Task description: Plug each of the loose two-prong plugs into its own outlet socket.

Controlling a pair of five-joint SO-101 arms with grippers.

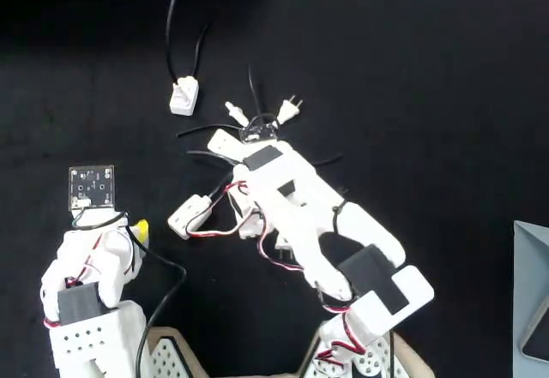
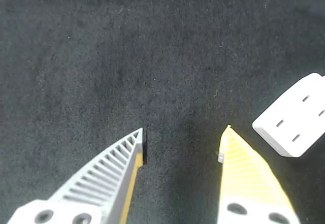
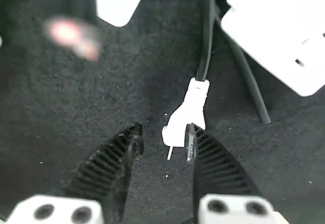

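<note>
My right gripper [image 3: 163, 137] is open, its black fingers low over the mat. A white two-prong plug [image 3: 185, 118] on a black cord lies between them, resting against one finger [image 3: 213, 165], prongs toward the wrist. A white outlet socket [image 3: 279, 28] sits just beyond it. In the high view this gripper [image 1: 257, 127] is at mid-table to the right of a white outlet socket. My left gripper [image 2: 184, 135] is open over bare mat, holding nothing, with a white outlet socket [image 2: 294, 115] beside its yellow finger [image 2: 244, 168]; it [image 1: 129, 226] stays at the front left.
Three white outlet sockets lie on the black mat: one at the back [image 1: 184, 97], one by the right arm's wrist [image 1: 225, 144], one nearer the front [image 1: 190, 215]. Black cords trail around them. A grey object [image 1: 532, 301] stands at the right edge.
</note>
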